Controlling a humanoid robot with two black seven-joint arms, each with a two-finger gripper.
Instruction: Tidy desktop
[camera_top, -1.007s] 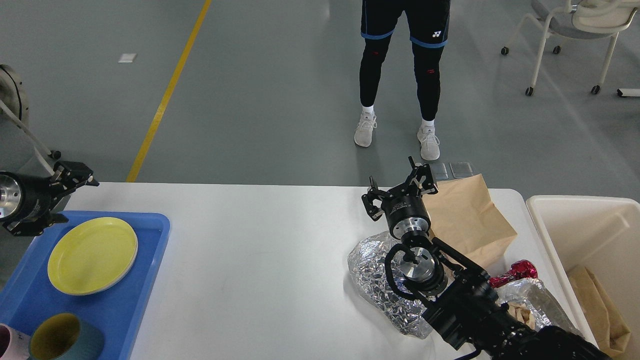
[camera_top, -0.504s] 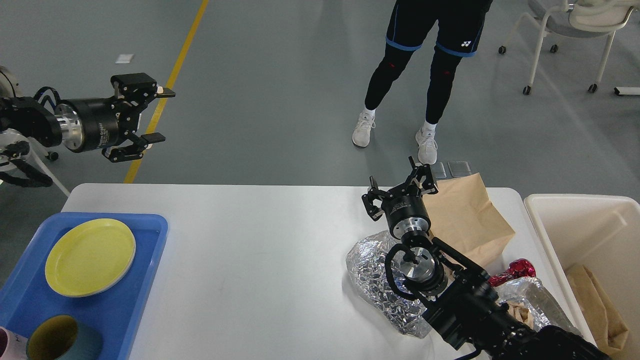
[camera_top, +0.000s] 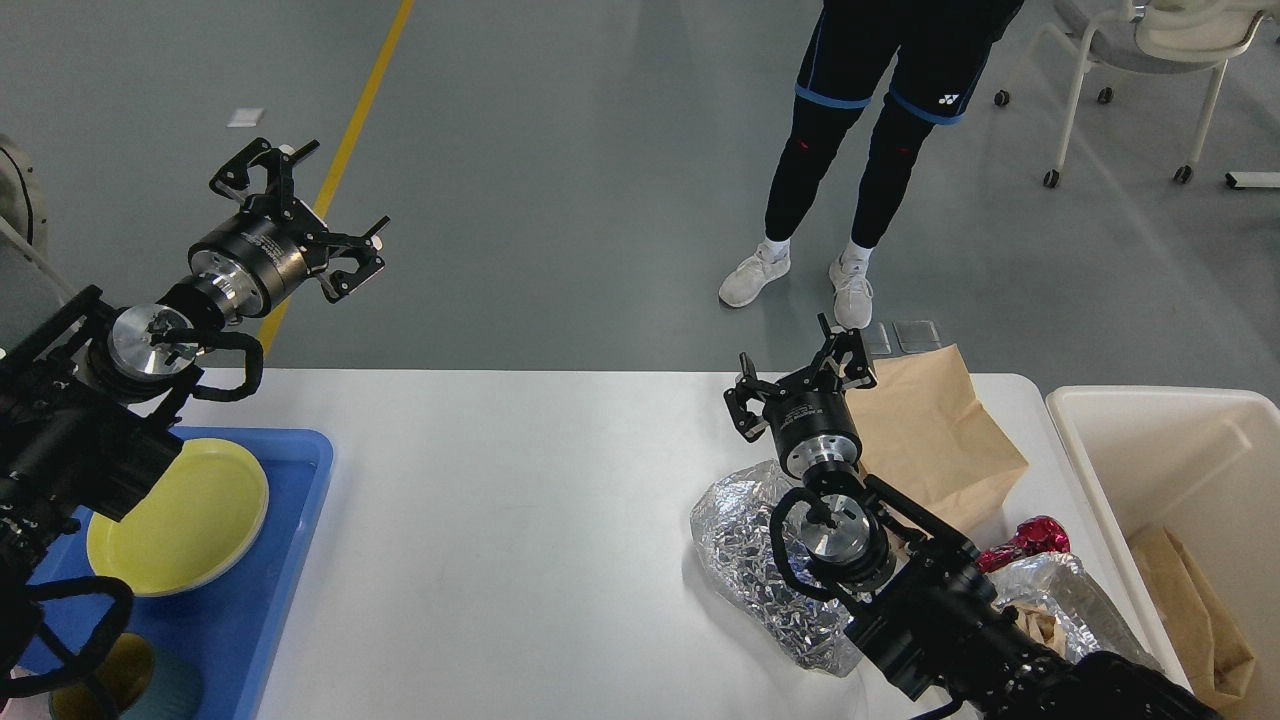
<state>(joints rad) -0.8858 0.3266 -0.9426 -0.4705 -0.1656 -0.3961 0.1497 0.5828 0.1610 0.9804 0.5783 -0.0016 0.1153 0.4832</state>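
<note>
Hovering up over the far right part of the white table (camera_top: 520, 520), the right claw (camera_top: 800, 375) has its fingers spread wide with nothing in them, right next to a brown paper bag (camera_top: 935, 435) and above some crumpled foil (camera_top: 760, 560). Left claw (camera_top: 300, 215) is spread and empty too, hanging past the table's far left corner, with the blue tray (camera_top: 285, 570) and yellow plate (camera_top: 190, 525) below its arm.

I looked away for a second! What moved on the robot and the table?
The left hand swung up from beside the blue tray and now hangs open over the floor, holding nothing. The person leaned to the right. The right hand, foil and paper bag stayed put.
</note>
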